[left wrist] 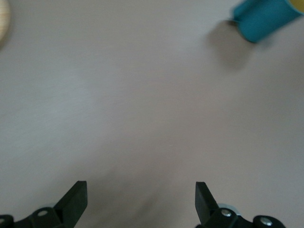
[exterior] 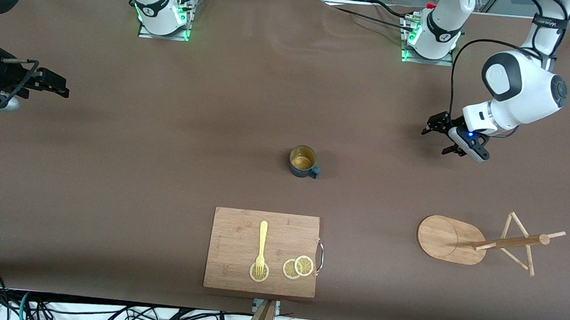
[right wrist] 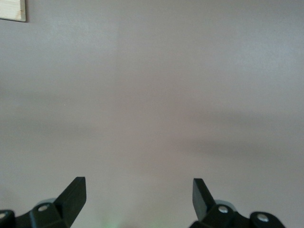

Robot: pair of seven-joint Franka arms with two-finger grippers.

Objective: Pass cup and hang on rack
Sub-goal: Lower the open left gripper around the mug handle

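Note:
The dark teal cup [exterior: 303,162] stands upright at the middle of the table, its yellowish-brown inside showing and its handle toward the front camera. It also shows in the left wrist view [left wrist: 266,16]. The bamboo rack [exterior: 452,240] stands toward the left arm's end, nearer to the front camera than the cup. My left gripper [exterior: 439,136] is open and empty above the table between the cup and the left arm's end; its wrist view [left wrist: 141,199] shows bare table between the fingers. My right gripper [exterior: 59,85] is open and empty at the right arm's end [right wrist: 139,197].
A rectangular wooden cutting board [exterior: 262,251] lies near the front edge, nearer to the camera than the cup, with a yellow fork [exterior: 261,248] and lemon slices [exterior: 298,267] on it. Its corner shows in the right wrist view [right wrist: 12,9]. Cables hang at the front edge.

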